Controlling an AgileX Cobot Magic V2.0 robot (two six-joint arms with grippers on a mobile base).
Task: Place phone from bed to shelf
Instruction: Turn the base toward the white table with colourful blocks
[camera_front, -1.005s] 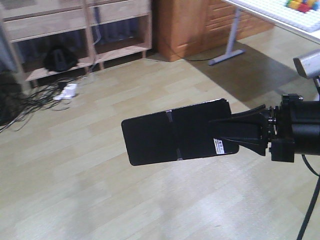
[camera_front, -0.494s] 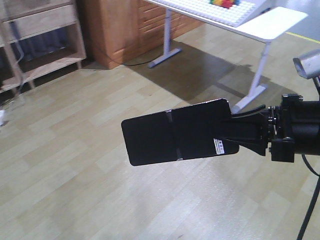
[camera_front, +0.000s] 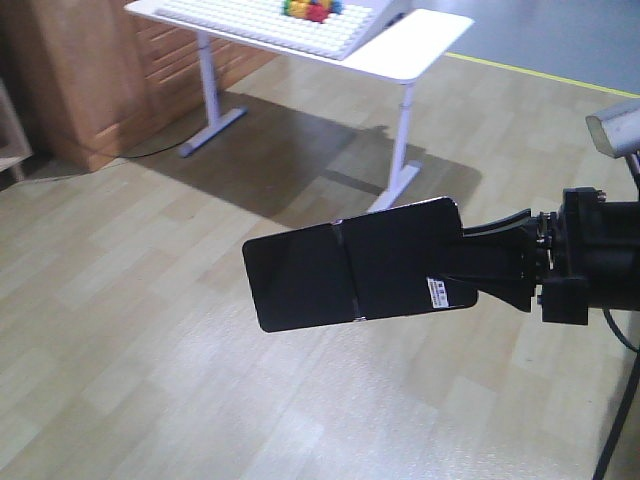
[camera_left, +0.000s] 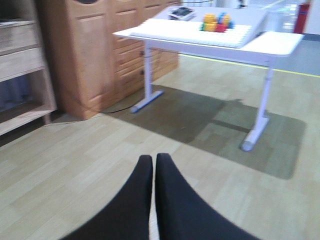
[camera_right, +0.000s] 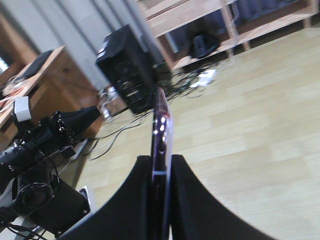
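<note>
The phone (camera_front: 350, 275) is a thin glossy black slab with a crease across its middle and a white barcode sticker near its right end. It sits at frame centre, long axis near horizontal, clamped at the sticker end by the right gripper (camera_front: 450, 268). Right wrist view: edge-on, with the pinkish metallic rim visible. The shelf (camera_left: 22, 55) — light wood — occupies the upper left of the left wrist view.

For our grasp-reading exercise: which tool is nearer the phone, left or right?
Right. The right tool is clamped on the phone at one end; the left tool is shut and empty, off to the side, apart from it.
</note>
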